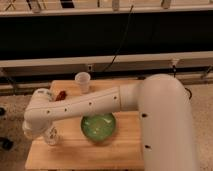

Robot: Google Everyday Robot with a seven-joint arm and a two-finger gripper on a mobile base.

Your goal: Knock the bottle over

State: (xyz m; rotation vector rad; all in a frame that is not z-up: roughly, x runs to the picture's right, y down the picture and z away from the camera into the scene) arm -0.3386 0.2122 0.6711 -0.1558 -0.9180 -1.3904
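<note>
The bottle (52, 136) stands upright near the left, near edge of the wooden table (75, 152), its pale body showing just below the bend of the white arm (90, 106). The arm reaches across the table from the right, passing over the far side of the green bowl (98, 126), and folds down at its left end, so the gripper (34, 131) hangs well above the table at its left edge, mostly hidden behind the arm's own wrist. Its fingers are clenched with nothing between them, a posture that suits pushing rather than grasping. The bottle lies just to the right of the gripper, close beside it; whether the two touch cannot be told. A translucent white cup (82, 82) stands at the far edge, well apart from the bottle, and a small red object (60, 95) lies left of the cup. The sideways approach appears chosen to strike the bottle's side and tip it.
</note>
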